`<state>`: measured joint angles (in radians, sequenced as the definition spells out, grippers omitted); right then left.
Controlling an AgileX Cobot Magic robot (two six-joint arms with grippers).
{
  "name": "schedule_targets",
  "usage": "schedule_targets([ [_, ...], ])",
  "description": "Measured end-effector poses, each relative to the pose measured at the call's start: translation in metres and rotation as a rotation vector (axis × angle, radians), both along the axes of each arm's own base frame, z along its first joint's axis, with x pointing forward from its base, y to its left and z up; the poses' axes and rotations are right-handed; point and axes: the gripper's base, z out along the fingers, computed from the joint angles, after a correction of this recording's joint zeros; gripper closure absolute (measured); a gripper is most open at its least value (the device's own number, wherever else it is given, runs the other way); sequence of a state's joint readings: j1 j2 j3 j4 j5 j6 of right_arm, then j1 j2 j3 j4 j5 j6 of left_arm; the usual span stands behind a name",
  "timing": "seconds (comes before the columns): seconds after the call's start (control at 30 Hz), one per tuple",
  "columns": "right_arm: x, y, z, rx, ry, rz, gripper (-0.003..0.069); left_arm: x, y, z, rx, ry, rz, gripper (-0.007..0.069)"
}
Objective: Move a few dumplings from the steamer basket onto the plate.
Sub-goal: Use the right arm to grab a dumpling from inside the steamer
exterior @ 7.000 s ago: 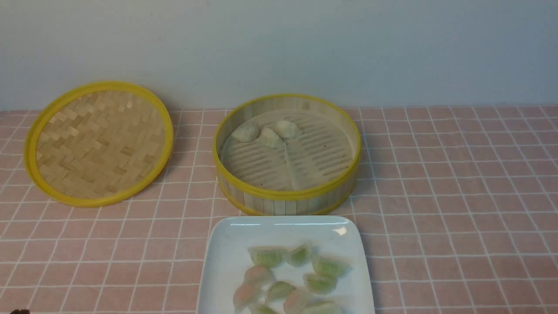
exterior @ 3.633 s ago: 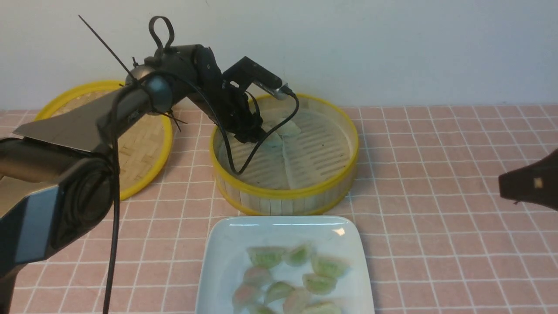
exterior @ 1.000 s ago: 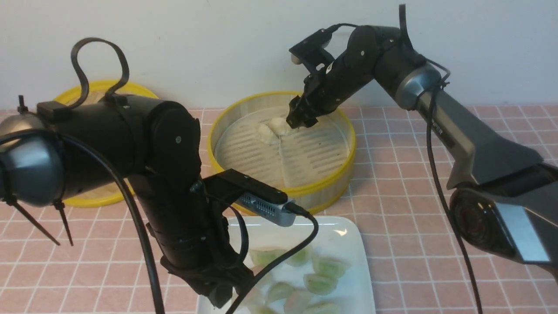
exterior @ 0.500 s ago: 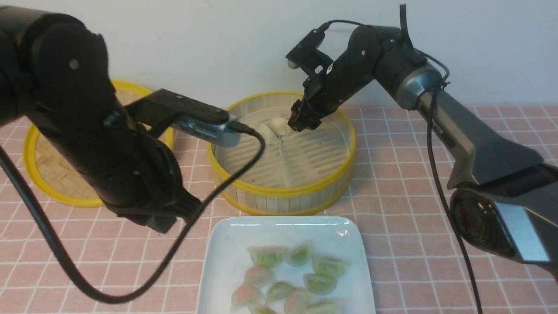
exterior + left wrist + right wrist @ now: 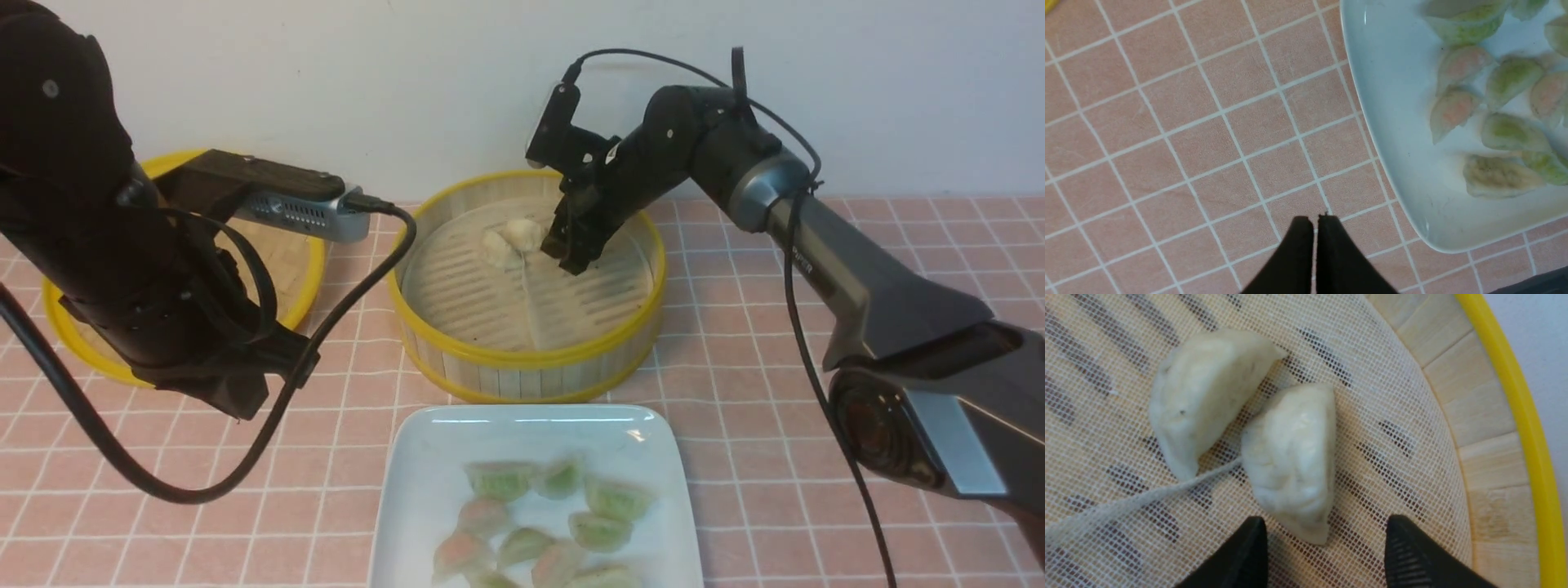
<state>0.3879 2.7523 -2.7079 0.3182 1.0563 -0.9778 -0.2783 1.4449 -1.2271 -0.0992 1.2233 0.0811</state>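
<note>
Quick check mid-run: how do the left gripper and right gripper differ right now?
The left gripper is shut on nothing; the right gripper is open. The left gripper hangs over the pink checked tablecloth beside the plate; the right gripper is down inside the steamer basket. The right gripper's tips straddle one end of a cream dumpling; the left gripper has none at its tips. Both are black, and neither grips anything.

I count two white dumplings (image 5: 522, 234) in one bamboo basket (image 5: 522, 359) at centre frame. There is one woven lid (image 5: 292, 263) at the left. One white plate (image 5: 424, 474) at the bottom edge holds about ten green and pink dumplings (image 5: 600, 531). Two robot arms (image 5: 849, 269) are in the room.
</note>
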Motion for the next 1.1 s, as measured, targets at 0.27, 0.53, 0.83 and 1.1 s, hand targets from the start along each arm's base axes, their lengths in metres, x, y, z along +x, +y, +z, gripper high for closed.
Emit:
schedule_targets([
  [0.27,0.001,0.001,-0.005,-0.003,-0.005,0.024,0.0370,0.000,0.000,0.000,0.000,0.000,-0.001,0.0630],
  [0.53,-0.005,-0.002,0.004,-0.042,0.043,0.045,0.0662,0.000,0.000,0.000,0.000,-0.001,-0.001,0.0630],
  [0.83,-0.009,-0.002,0.036,-0.001,0.007,0.028,0.0672,0.000,0.000,0.000,-0.001,-0.001,0.000,0.0630],
  [1.1,-0.012,0.004,0.030,0.031,0.006,0.127,0.0588,0.000,0.000,0.000,0.001,-0.001,-0.001,0.0630],
])
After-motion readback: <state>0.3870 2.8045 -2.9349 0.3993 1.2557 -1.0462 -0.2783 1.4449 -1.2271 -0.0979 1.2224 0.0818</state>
